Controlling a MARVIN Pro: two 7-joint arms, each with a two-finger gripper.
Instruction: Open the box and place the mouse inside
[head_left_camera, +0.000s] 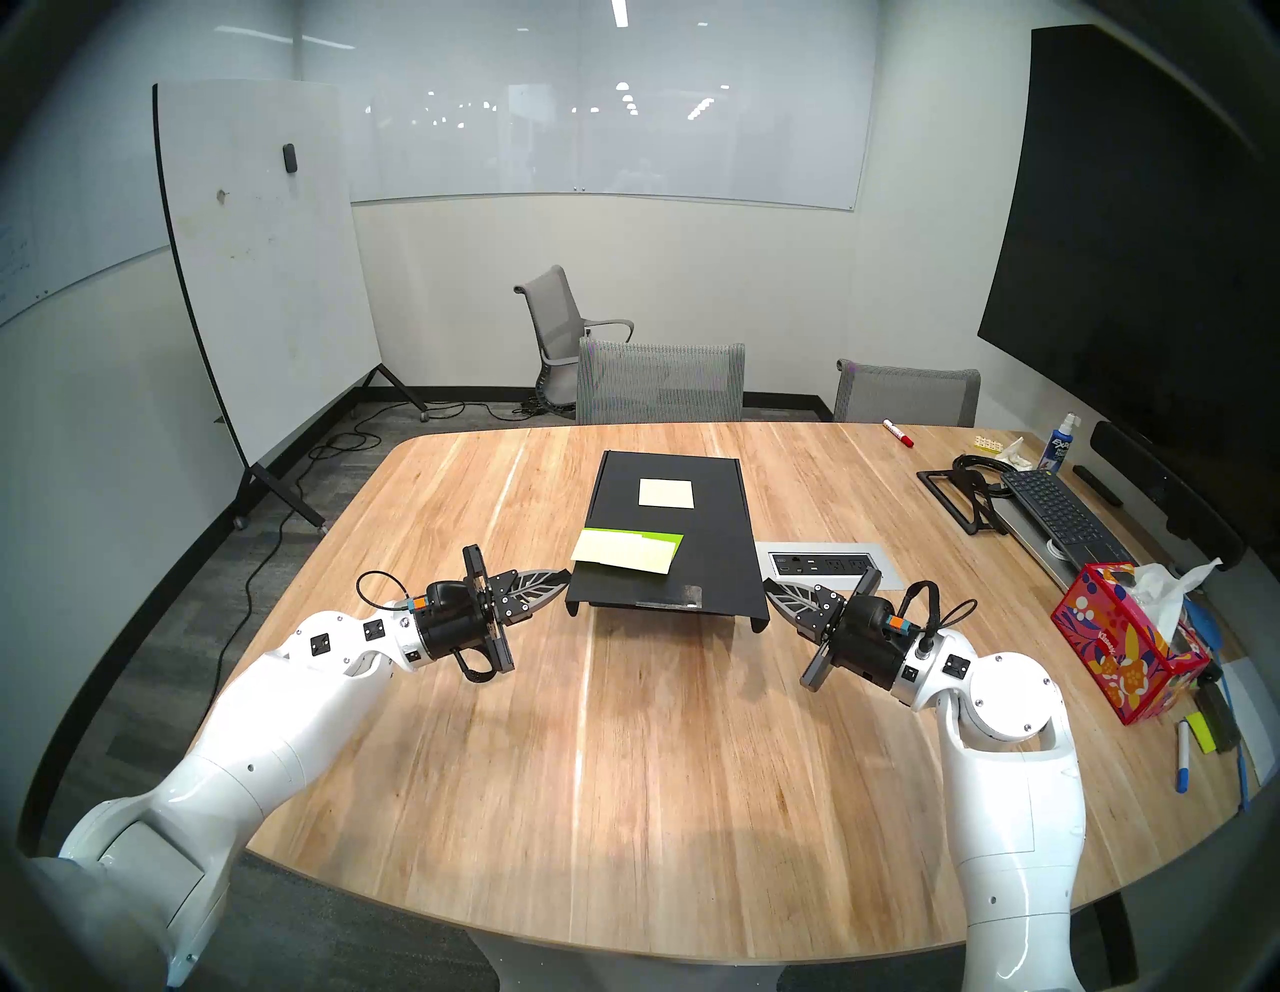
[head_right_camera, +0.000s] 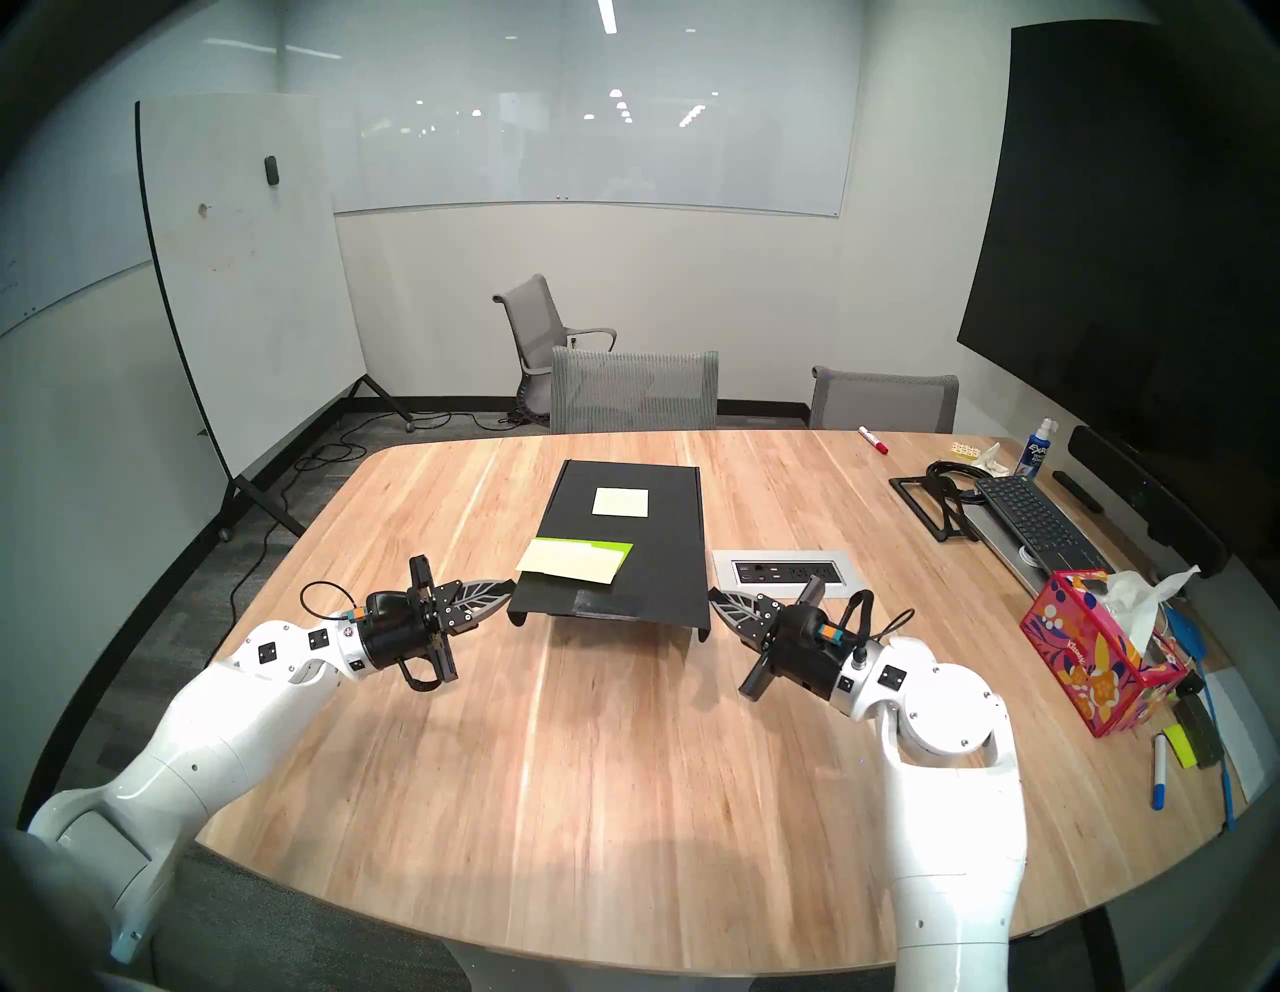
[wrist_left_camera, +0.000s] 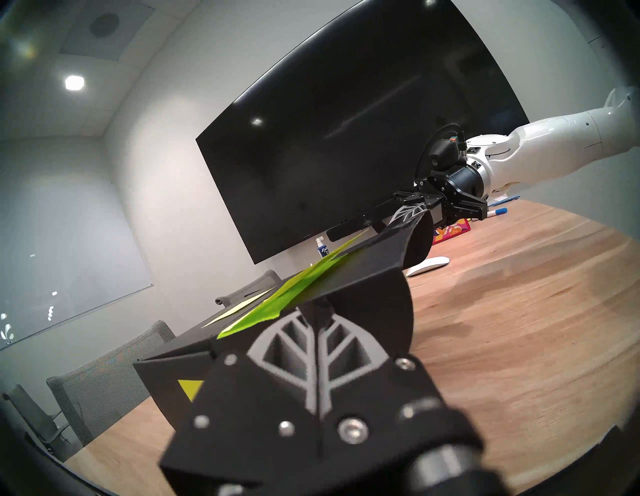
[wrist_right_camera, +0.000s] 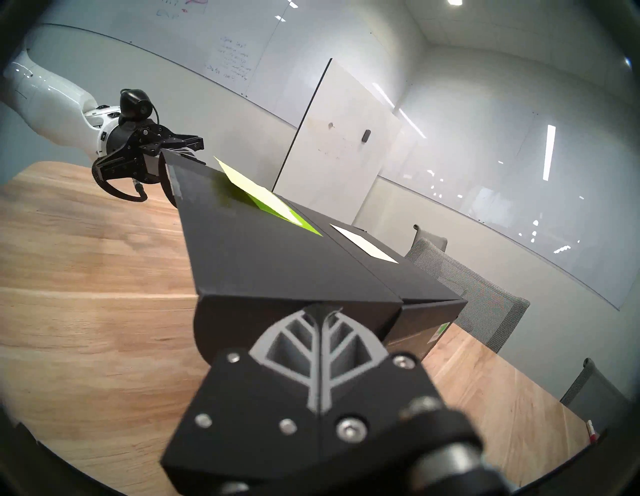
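At the centre of the frame, the black box (head_left_camera: 668, 526), with a pale note (head_left_camera: 665, 493) and yellow-green notes (head_left_camera: 627, 551), has its lid flap raised, pinched by the left claw (head_left_camera: 562, 576) and right claw (head_left_camera: 770, 587).

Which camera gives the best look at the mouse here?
Left wrist. The mouse shows as a low white shape on the table beyond the raised box lid. Neither head view shows it, likely because the lid covers it; the right wrist view does not either.
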